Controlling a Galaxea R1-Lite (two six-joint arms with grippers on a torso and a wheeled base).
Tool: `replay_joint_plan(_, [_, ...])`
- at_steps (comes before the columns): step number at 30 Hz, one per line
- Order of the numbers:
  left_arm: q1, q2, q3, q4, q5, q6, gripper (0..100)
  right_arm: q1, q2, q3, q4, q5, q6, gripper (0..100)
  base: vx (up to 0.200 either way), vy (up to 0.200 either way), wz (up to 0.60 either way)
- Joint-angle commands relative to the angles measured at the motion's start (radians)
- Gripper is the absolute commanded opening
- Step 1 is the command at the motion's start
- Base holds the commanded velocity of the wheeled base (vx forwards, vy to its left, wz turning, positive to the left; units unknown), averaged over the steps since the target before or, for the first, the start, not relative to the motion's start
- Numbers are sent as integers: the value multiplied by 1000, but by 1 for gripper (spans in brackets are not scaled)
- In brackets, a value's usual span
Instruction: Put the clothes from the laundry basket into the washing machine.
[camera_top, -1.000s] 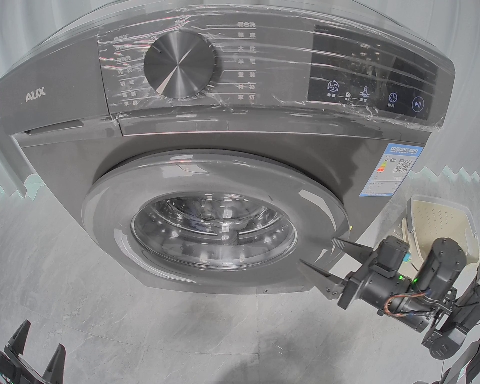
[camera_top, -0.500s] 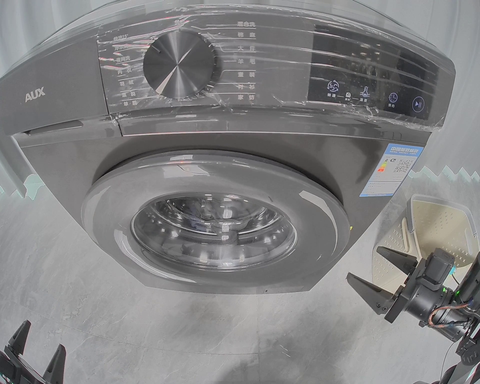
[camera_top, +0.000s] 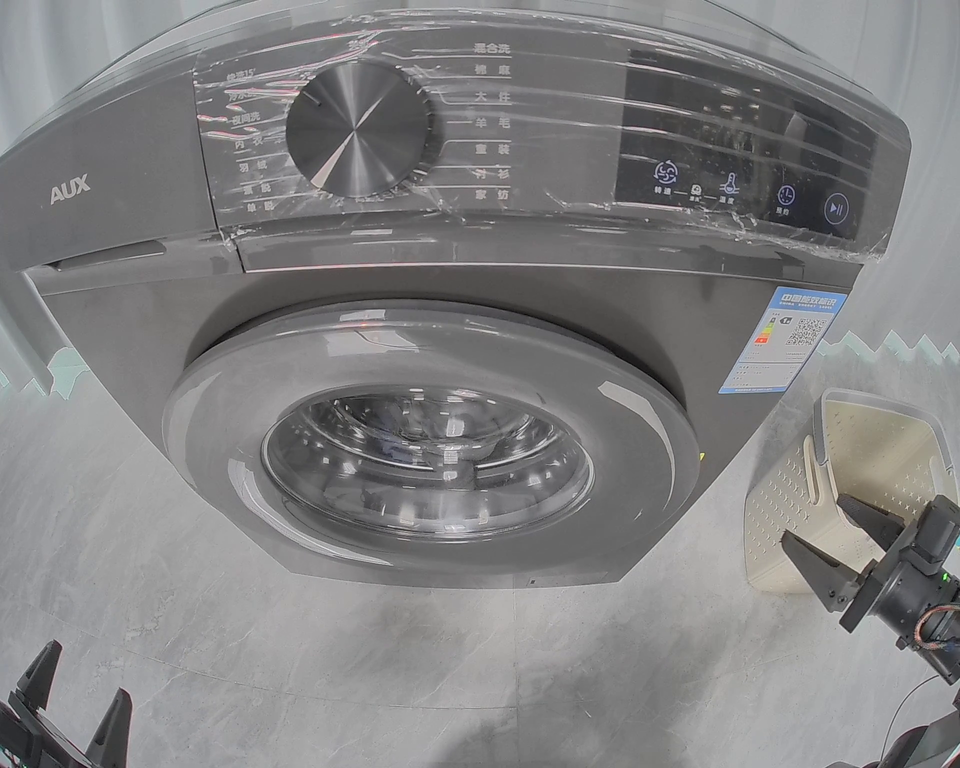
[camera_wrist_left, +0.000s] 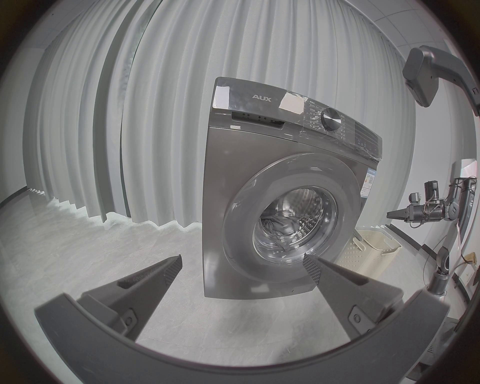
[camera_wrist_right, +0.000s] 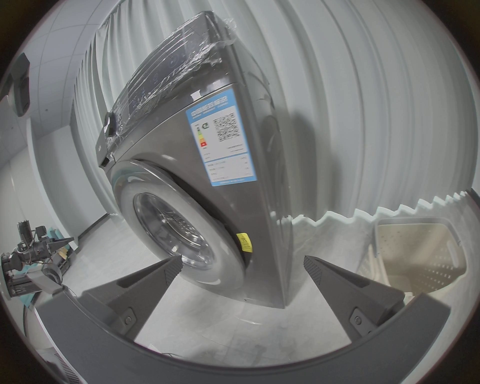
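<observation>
Both spread, empty, right gripper (camera_top: 815, 521), left gripper (camera_top: 85, 672)

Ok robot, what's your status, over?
Left gripper open, empty. Right gripper open, empty, by laundry basket. Basket looks empty. Washing machine door shut, dark cloth inside. Nothing blocking the basket.

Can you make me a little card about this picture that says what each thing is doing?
washing machine: grey, standing on the floor
door: round, glass window, shut
dark bundle: behind the door glass, likely clothes
laundry basket: cream, on the floor beside the machine, on the robot's right; looks empty
left gripper: open, low, holding nothing
right gripper: open, in front of the basket, holding nothing
</observation>
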Motion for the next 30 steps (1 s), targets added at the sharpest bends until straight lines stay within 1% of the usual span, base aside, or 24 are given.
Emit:
replay_joint_plan(1, [0, -16, 18, 0, 0, 0, 100, -115, -234, 17, 148, -4, -22, 100, 0, 0, 0])
replay_joint_plan(3, [0, -16, 18, 0, -2, 0, 100, -147, -316, 17, 240, -1, -42, 100, 0, 0, 0])
replay_joint_plan(6, [0, -16, 18, 0, -2, 2, 100, -173, -415, 17, 333, -2, -59, 100, 0, 0, 0])
replay_joint_plan(10, [0, -16, 18, 0, -2, 2, 100, -240, -527, 17, 461, -1, -61, 100, 0, 0, 0])
replay_joint_plan(11, [0, -16, 18, 0, -2, 2, 100, -244, -530, 17, 465, -1, -59, 100, 0, 0, 0])
replay_joint_plan(13, [0, -16, 18, 0, -2, 0, 100, -286, -603, 17, 534, 2, -70, 100, 0, 0, 0])
replay_joint_plan(14, [0, -16, 18, 0, -2, 0, 100, -288, -606, 17, 539, 2, -70, 100, 0, 0, 0])
replay_joint_plan(17, [0, -16, 18, 0, -2, 2, 100, -319, -686, 17, 620, 4, -70, 100, 0, 0, 0])
replay_joint_plan(23, [0, -16, 18, 0, -2, 2, 100, -374, -795, 17, 732, 7, -76, 100, 0, 0, 0])
replay_joint_plan(26, [0, -16, 18, 0, -2, 2, 100, -377, -846, 17, 773, 18, -79, 100, 0, 0, 0])
replay_joint_plan(29, [0, -16, 18, 0, -2, 2, 100, -386, -875, 17, 800, 19, -79, 100, 0, 0, 0])
replay_joint_plan(30, [0, -16, 18, 0, -2, 2, 100, -400, -902, 17, 823, 21, -81, 100, 0, 0, 0])
